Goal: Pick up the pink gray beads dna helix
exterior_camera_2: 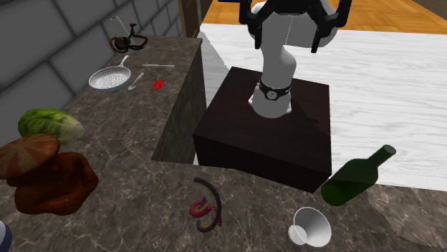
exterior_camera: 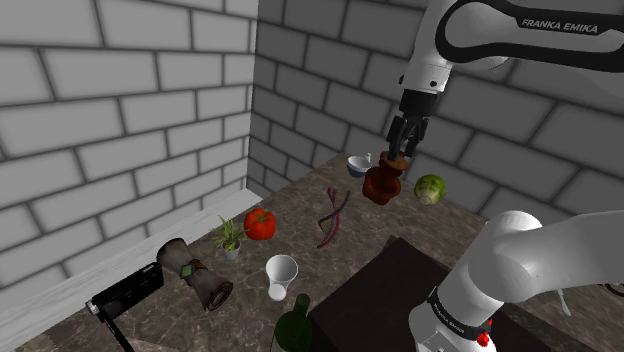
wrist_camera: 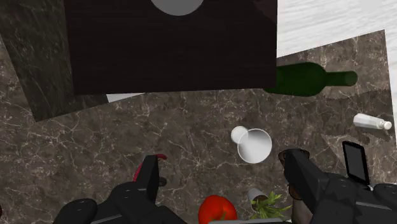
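ok so the claw [exterior_camera: 401, 155] is wide open with nothing in it. In the wrist view the two black fingers [wrist_camera: 151, 179] stand well apart with a tomato and a small potted plant between them. It hangs high above the bench [exterior_camera: 300, 235], only lined up in the shoulder view with a lumpy brown thing [exterior_camera: 381, 186]. That's not where the dna helix [exterior_camera: 333, 215] is. The helix lies flat on the bench nearer the stand [exterior_camera_2: 265, 132], to the shoulder view's left of the brown lump, with a tomato [exterior_camera: 260, 223] further left. In the second exterior view it's a small curved twist of pink, red and dark strands [exterior_camera_2: 206, 206], left of an upright white cup [exterior_camera_2: 309, 226]. My guess is it's light and thin, and bumpy enough to skid or roll if pinched near a tip. I'd come straight down and close across the narrow width at mid-length, with the fingers astride the twist rather than along it.
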Tool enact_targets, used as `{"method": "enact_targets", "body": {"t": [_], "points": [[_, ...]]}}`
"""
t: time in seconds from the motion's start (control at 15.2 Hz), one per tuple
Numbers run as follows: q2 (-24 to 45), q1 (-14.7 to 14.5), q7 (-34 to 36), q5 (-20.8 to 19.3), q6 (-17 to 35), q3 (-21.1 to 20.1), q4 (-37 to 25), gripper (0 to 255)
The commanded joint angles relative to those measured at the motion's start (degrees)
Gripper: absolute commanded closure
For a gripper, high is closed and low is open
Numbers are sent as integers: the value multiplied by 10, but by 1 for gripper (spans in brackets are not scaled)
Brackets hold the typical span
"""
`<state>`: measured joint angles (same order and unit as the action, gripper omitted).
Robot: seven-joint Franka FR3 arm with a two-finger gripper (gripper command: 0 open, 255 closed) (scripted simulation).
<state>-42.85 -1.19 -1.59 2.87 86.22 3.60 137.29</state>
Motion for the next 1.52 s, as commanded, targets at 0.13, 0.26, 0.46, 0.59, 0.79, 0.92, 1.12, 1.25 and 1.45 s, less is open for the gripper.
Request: {"method": "enact_targets", "body": {"t": [0.13, 0.26, 0.46, 0.59, 0.79, 0.92, 1.12, 1.25, 1.45], "points": [[9, 0, -28, -10, 45, 13, 26, 0], [23, -1, -55, -19, 91, 26, 49, 0], [53, -2, -96, -30, 163, 47, 76, 0], [79, -4, -123, -36, 211, 62, 90, 0], [126, -8, -166, -39, 285, 83, 102, 0], [163, -13, -195, -37, 334, 98, 105, 0], [224, -23, -243, -26, 404, 120, 101, 0], [269, -32, -279, -11, 449, 134, 92, 0], [340, -46, -341, 25, 509, 153, 72, 0]]}}
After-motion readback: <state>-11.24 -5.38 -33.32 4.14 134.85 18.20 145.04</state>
